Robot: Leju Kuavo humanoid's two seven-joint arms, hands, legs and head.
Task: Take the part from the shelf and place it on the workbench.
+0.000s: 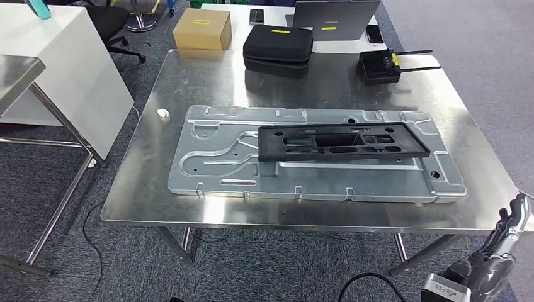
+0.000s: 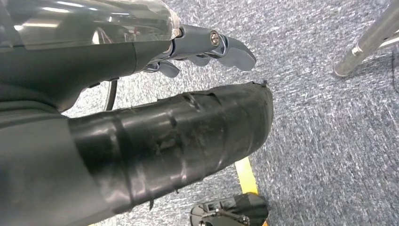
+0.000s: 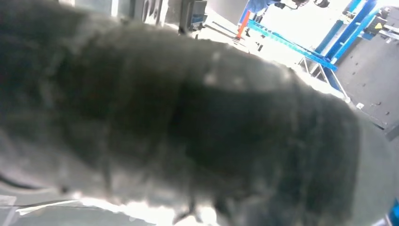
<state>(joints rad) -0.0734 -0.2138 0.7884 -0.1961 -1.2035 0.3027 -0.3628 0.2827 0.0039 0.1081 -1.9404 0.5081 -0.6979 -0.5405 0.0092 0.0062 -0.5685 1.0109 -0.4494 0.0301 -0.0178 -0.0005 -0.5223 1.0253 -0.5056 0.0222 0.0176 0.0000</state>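
The black part (image 1: 343, 142) lies on the silver plate (image 1: 214, 157) at mid-frame on the desk (image 1: 151, 195). The right hand (image 1: 507, 242) hangs at lower right, its grip unclear. The left hand (image 2: 207, 47) holds nothing, fingers loosely apart.

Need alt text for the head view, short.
A black plastic frame part lies on a large stamped metal panel on a steel workbench. Behind sit a black case, cardboard box, laptop and radio unit; the right robot hand hangs at the bench's near right corner.

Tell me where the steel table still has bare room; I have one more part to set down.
Bare steel: the left strip of the table beside the silver panel, past the small white piece, and the band between panel and black case. Crowded: the middle, where the black frame lies on the panel.
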